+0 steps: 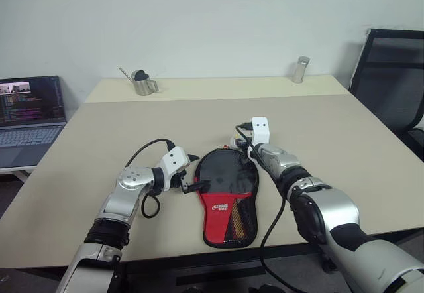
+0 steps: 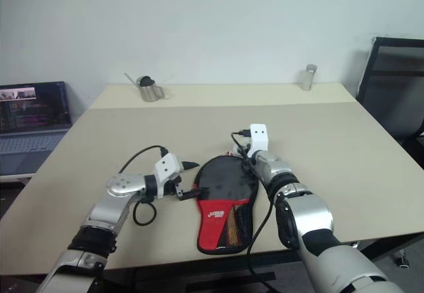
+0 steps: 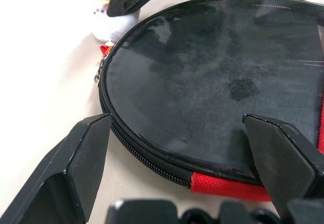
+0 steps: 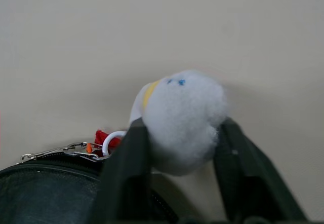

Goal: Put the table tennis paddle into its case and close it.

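Observation:
The case [image 1: 225, 193] lies flat on the table near its front edge, round black end away from me and red lower part with a mesh pocket toward me. The table tennis paddle is hidden. A white plush charm [image 4: 179, 122] hangs by a ring from the zipper pull [image 4: 76, 153] at the case's far end. My right gripper [image 4: 182, 126] is closing on that charm. At the left edge of the case my left gripper [image 1: 195, 172] is open; one finger is over the table and the other over the black top [image 3: 202, 72].
A black cable [image 1: 142, 150] loops over my left wrist. A metal cup [image 1: 142, 83] and a metal cylinder [image 1: 301, 69] stand at the table's far edge. A laptop [image 1: 30, 117] sits to the left and a black chair [image 1: 394, 74] to the right.

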